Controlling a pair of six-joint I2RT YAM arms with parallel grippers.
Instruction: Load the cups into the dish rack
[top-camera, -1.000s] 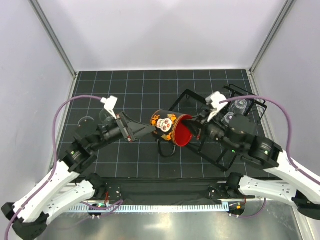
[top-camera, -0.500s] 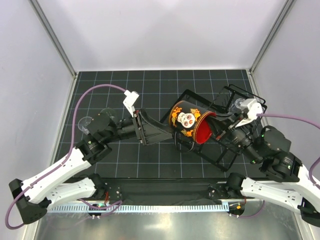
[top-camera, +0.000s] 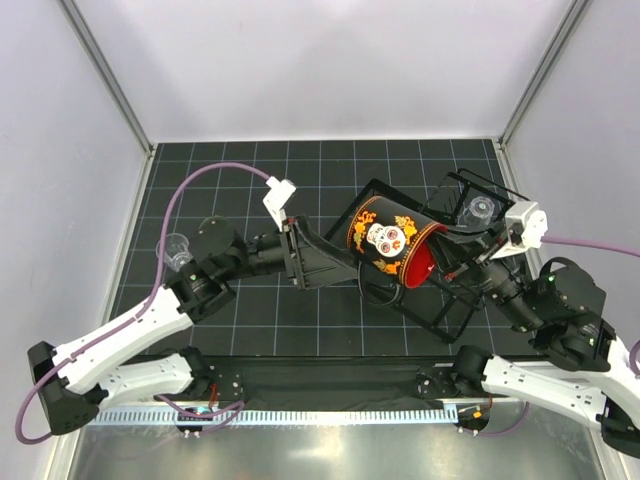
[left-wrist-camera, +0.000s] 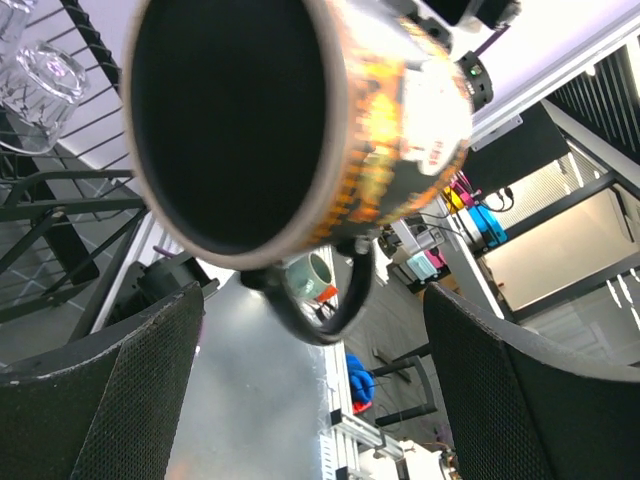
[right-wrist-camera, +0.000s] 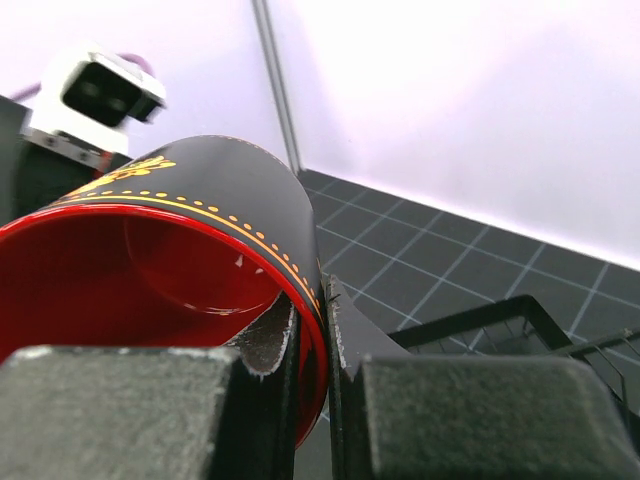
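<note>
Black grid surface (top-camera: 250, 170), pale walls all round. Mug (top-camera: 392, 240) up in air, tipped on side over L part of dish rack (top-camera: 440, 322). Red mouth faces R arm, handle hangs down. R tool (top-camera: 452, 268) clamped on mug rim, one finger inside, one outside, clear in wrist cam. L tool (top-camera: 325, 262) wide apart, sitting just behind mug base, no contact visible. Clear tumbler (top-camera: 480, 208) in rack, far R end. Second tumbler (top-camera: 178, 250) on surface, far L, well apart from rack.
</note>
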